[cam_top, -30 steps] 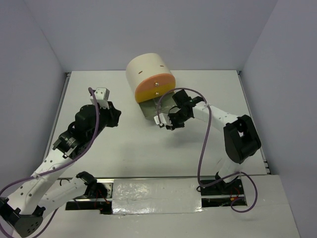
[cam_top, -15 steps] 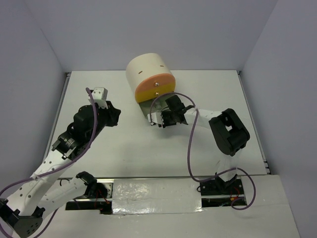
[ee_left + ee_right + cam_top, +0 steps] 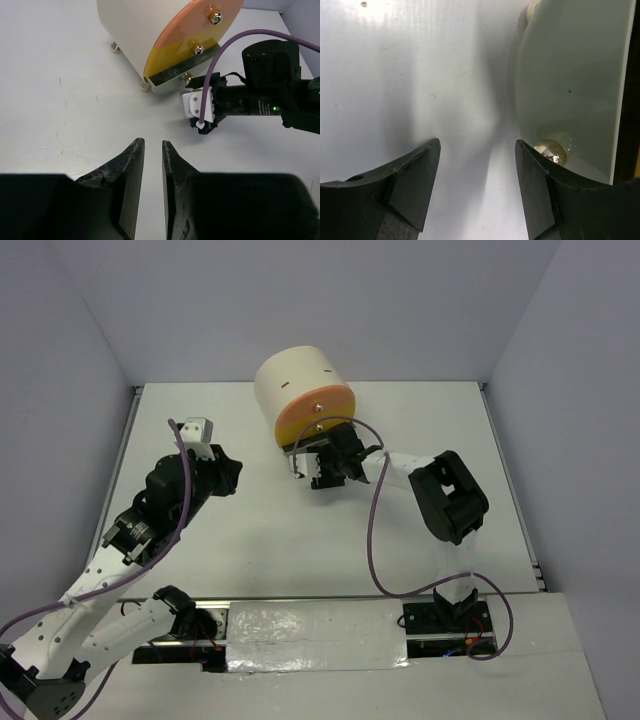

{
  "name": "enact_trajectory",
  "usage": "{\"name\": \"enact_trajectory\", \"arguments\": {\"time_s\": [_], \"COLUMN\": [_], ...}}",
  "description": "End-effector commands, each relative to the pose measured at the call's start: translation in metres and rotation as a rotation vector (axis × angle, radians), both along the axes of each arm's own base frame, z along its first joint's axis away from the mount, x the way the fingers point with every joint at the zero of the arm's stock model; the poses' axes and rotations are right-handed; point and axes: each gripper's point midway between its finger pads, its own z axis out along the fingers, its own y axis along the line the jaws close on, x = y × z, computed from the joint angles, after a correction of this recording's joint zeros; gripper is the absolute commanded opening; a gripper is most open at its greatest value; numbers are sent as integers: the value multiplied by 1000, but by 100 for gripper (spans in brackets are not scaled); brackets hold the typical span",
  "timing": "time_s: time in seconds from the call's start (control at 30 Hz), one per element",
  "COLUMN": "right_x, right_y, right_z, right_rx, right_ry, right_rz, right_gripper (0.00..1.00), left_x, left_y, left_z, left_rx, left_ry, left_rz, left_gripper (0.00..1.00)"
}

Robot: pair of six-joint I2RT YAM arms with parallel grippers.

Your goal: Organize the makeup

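No makeup shows in any view. The cream cylindrical unit [image 3: 298, 388] lies at the back centre, its orange-yellow front [image 3: 315, 413] facing me. My right gripper [image 3: 306, 466] sits low just in front of that face, open, with only bare table between its fingers [image 3: 420, 170]. In the right wrist view a pale curved panel [image 3: 570, 75] of the unit with a brass stud [image 3: 551, 151] lies beside the right finger. My left gripper [image 3: 204, 430] hovers well to the left of the unit, its jaws a narrow gap apart on nothing [image 3: 153, 146].
The unit [image 3: 135, 30] stands on small brass feet [image 3: 145, 86], with a dark slot under its orange face. The right arm [image 3: 272, 95] and its purple cable [image 3: 235, 45] cross the table right of the unit. White walls close the table at back and sides.
The right gripper has moved left and closer under the unit's orange front, and its jaws have opened wide. The grey panel below that front shows less now. The left arm has barely shifted.
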Motion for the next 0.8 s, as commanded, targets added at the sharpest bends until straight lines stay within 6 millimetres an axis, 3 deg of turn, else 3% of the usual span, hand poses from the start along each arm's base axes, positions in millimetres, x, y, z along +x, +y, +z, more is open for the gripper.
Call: {"name": "enact_trajectory", "arguments": {"time_s": [0.0, 0.23, 0.4, 0.6, 0.7, 0.77], "right_x": [32, 47, 46, 14, -18, -43], "right_y": [20, 29, 30, 17, 2, -8], "right_z": [32, 33, 33, 42, 55, 70], "right_rx": [61, 62, 69, 98, 123, 173], "right_ry": [-117, -133, -115, -15, 17, 67], "right_rz": [-16, -18, -27, -68, -70, -102], "right_gripper": [69, 72, 72, 71, 72, 74], "left_x": [5, 5, 5, 6, 7, 9], "left_y": [0, 0, 0, -3, -5, -7], "left_z": [7, 4, 4, 4, 3, 6], "left_rx": [-23, -30, -27, -42, -54, -68], "left_ry": [-20, -15, -14, -18, -25, -37], "left_rz": [18, 19, 21, 11, 7, 6], "left_gripper": [34, 34, 34, 40, 51, 64]}}
